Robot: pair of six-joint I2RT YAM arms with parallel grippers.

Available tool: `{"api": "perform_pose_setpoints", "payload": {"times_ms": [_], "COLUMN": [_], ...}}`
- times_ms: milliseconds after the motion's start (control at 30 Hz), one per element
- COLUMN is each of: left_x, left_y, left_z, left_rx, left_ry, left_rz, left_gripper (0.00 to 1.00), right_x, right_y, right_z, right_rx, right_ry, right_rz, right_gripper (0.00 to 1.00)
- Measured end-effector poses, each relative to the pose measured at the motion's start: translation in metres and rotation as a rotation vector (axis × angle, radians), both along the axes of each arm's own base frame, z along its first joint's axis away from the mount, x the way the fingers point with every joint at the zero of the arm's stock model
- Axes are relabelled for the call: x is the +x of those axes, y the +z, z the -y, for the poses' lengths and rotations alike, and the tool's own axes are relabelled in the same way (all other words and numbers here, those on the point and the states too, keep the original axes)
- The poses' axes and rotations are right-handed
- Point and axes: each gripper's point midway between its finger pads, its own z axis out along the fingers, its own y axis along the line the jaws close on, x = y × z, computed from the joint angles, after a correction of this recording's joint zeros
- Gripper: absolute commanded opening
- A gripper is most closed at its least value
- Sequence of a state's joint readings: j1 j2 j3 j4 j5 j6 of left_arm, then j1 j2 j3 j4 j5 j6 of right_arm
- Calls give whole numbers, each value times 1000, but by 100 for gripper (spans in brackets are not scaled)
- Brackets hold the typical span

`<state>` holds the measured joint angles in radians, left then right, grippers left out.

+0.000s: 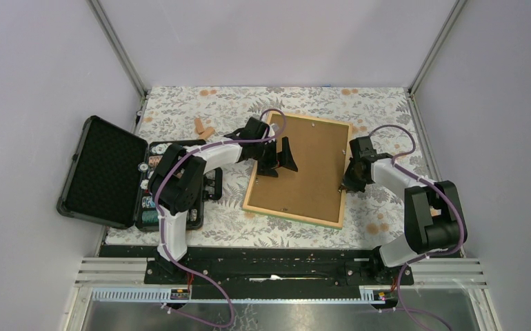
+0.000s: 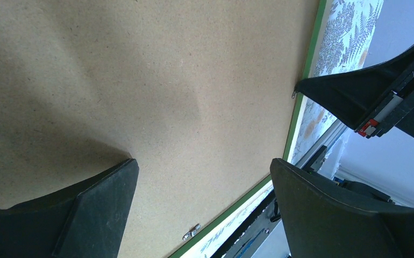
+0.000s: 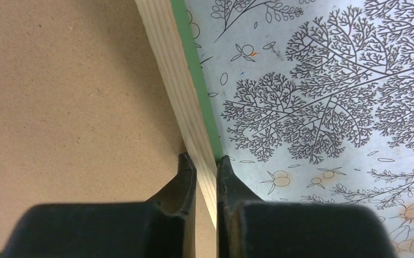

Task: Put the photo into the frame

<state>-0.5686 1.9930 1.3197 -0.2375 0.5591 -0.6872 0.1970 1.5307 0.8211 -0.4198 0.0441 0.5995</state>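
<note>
The frame [image 1: 292,214] lies face down on the patterned cloth, light wood border up and a thin green edge showing. The brown backing board [image 1: 312,165] fills it. The photo is hidden from every view. My left gripper [image 1: 278,158] is open and empty, its jaws wide apart just above the backing board [image 2: 140,80] near the frame's left side. My right gripper [image 1: 349,181] is shut on the frame's right rail [image 3: 178,86], one finger inside against the board and one outside on the cloth. In the left wrist view my right gripper [image 2: 355,97] touches the green edge [image 2: 301,102].
An open black case [image 1: 104,172] of poker chips lies at the left table edge, by the left arm. Two small tan pieces [image 1: 203,127] lie behind it. A small metal turn clip [image 2: 191,232] sits on the frame's back. Metal posts and grey walls bound the table.
</note>
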Motion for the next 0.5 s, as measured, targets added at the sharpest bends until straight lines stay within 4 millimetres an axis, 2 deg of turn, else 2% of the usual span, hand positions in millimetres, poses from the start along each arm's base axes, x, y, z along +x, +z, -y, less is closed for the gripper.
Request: {"api": "perform_pose_setpoints", "payload": {"times_ms": [200, 267, 333, 500], "left_x": [0, 0, 0, -1], "left_y": [0, 0, 0, 0], "left_z": [0, 0, 0, 0], "left_rx": [-1, -1, -2, -3], "left_ry": [-1, -1, -2, -4], "left_rz": [0, 0, -1, -2], "left_gripper": [99, 99, 99, 99], "right_x": [1, 1, 2, 4], "right_y": [1, 1, 1, -1], "right_z": [0, 0, 0, -2], "right_rx": [14, 18, 22, 26], "right_ry": [-23, -31, -31, -18], "right_rz": [25, 29, 32, 5], "right_gripper": [2, 18, 25, 29]}}
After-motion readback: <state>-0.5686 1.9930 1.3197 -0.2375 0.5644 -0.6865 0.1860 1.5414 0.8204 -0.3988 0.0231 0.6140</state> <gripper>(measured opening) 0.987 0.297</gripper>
